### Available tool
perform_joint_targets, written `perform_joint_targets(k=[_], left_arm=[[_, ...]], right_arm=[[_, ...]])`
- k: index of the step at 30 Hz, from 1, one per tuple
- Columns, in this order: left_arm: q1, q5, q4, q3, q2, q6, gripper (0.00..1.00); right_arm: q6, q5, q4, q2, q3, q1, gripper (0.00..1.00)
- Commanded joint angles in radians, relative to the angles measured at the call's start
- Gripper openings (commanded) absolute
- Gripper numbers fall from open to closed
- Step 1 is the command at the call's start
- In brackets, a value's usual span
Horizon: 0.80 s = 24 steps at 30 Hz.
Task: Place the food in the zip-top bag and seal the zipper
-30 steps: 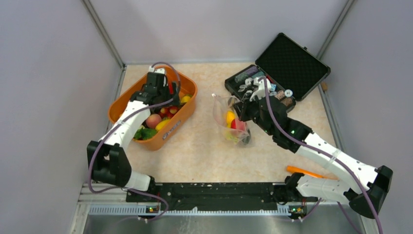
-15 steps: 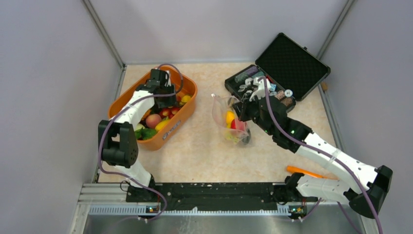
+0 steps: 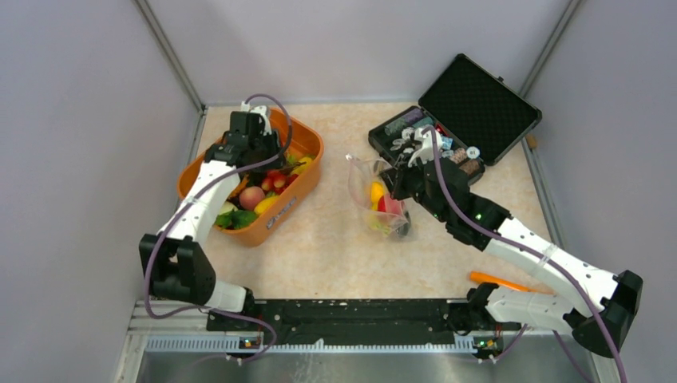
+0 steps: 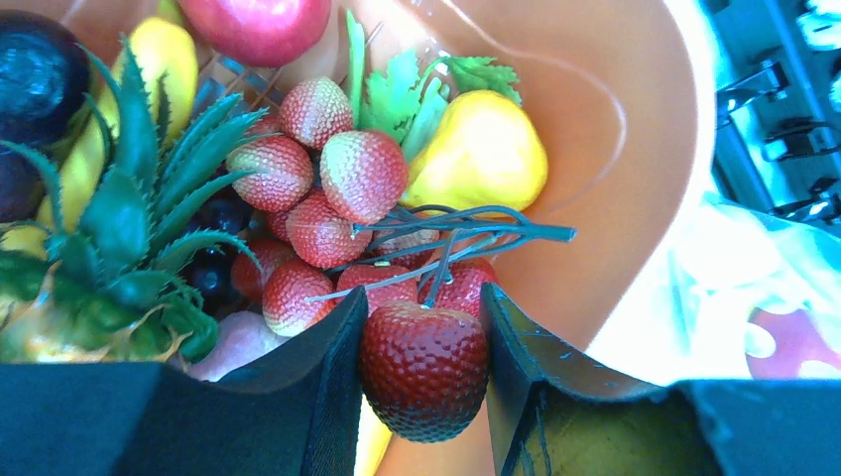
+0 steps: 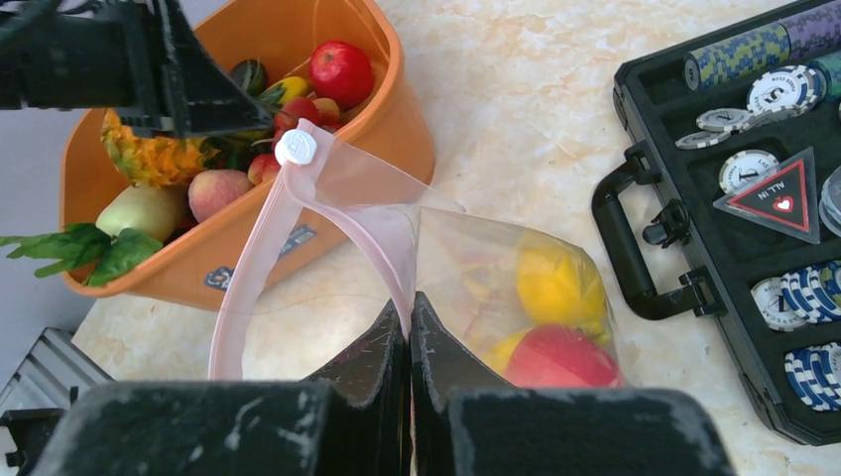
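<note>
The food fills an orange basket (image 3: pixel 306 171) at the left. My left gripper (image 4: pixel 423 332) is inside it, shut on a dark red strawberry (image 4: pixel 423 372) that belongs to a stemmed cluster (image 4: pixel 327 208). A yellow pear (image 4: pixel 478 151) and a red apple (image 4: pixel 260 25) lie beside the cluster. In the top view the left gripper (image 3: pixel 254 150) is over the basket's far end. The clear zip-top bag (image 5: pixel 496 268) stands mid-table with a yellow piece (image 5: pixel 557 283) and a red piece (image 5: pixel 555 359) inside. My right gripper (image 5: pixel 409 317) is shut on the bag's mouth edge, and the pink zipper (image 5: pixel 253 283) loops open with its white slider (image 5: pixel 296 147).
An open black case (image 3: pixel 471 112) with chips (image 5: pixel 783 89) lies at the back right, just behind the bag. An orange object (image 3: pixel 499 281) lies by the right arm's base. Grey walls close in the left, back and right sides.
The left gripper's fingers have closed around the strawberry, and it has shifted slightly within the basket. The right gripper and the bag have not moved.
</note>
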Motion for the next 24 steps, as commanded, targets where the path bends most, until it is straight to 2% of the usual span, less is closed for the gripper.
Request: perform_joint_targets(k=[1,9,11,12,13,14,16,18,24], left_arm=[[-0.001,-0.026,0.042,-0.020,-0.115,0.001,0.31],[-0.001,-0.041,0.054,-0.044,-0.223,-0.006,0.33],[-0.001,-0.042,0.055,-0.048,-0.243,-0.010,0.39],[-0.001,-0.045,0.055,-0.054,-0.252,-0.008,0.46],[-0.001,-0.053,0.063,-0.062,-0.256,-0.004,0.58],[-0.001,-0.058,0.068,-0.072,-0.255,0.006,0.66],[-0.001,-0.077,0.052,-0.074,-0.232,0.016,0.65],[-0.001,-0.128,0.017,-0.062,-0.203,0.006,0.76],[-0.001,-0.188,0.012,-0.052,-0.221,-0.004,0.82]], right_arm=[[0.010,-0.006,0.041,-0.007,0.007,0.008,0.01],[0.010,-0.010,0.045,-0.010,0.006,0.009,0.01],[0.009,-0.013,0.045,-0.010,0.008,0.008,0.01],[0.010,-0.014,0.044,-0.010,0.009,0.007,0.01],[0.010,-0.013,0.042,-0.009,0.008,0.008,0.01],[0.010,-0.014,0.044,-0.010,0.008,0.008,0.01],[0.010,-0.019,0.049,-0.010,0.008,0.008,0.01],[0.010,-0.024,0.049,-0.011,0.009,0.009,0.01],[0.013,-0.019,0.043,-0.016,0.008,0.008,0.01]])
